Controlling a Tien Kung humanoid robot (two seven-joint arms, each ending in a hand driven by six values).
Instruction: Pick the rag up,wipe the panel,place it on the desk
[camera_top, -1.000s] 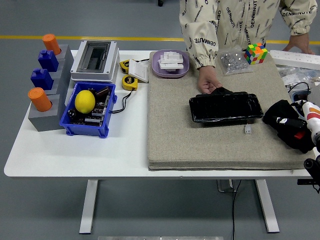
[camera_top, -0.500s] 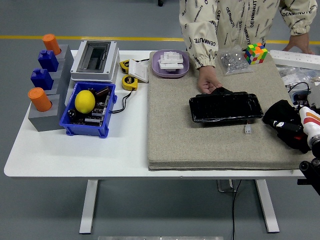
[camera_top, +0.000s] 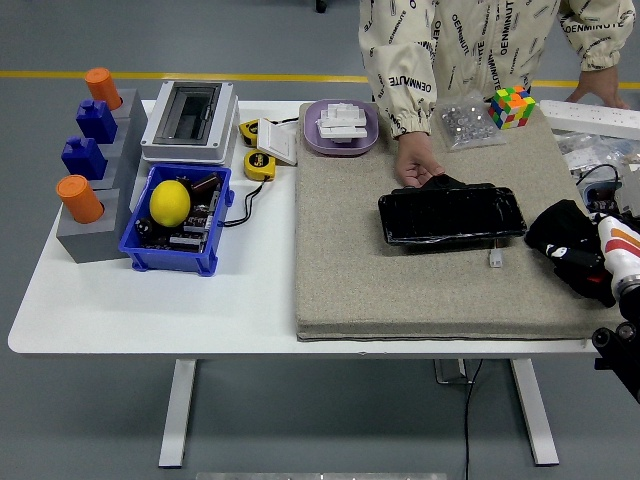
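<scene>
The black panel (camera_top: 452, 215) lies flat in the middle of the grey felt mat (camera_top: 400, 285). A person's hand (camera_top: 415, 165) holds it at its far left corner. The black rag (camera_top: 557, 225) lies crumpled on the mat's right side, apart from the panel. My right hand (camera_top: 592, 272), black with a white and orange forearm, sits at the rag's right edge near the picture's border. It blends into the rag, so its grip cannot be made out. The left arm is out of sight.
A small white connector (camera_top: 496, 259) lies just in front of the panel. A purple dish (camera_top: 341, 126), a bag of metal parts (camera_top: 466, 124) and a Rubik's cube (camera_top: 511, 106) stand at the back. On the left are a blue bin (camera_top: 178, 222) holding a lemon, a grey block rack (camera_top: 92, 190) and a grey box (camera_top: 190, 121).
My right arm has shifted slightly to the left and down, away from the picture's edge. The rag, the panel and the person's hand have stayed where they were.
</scene>
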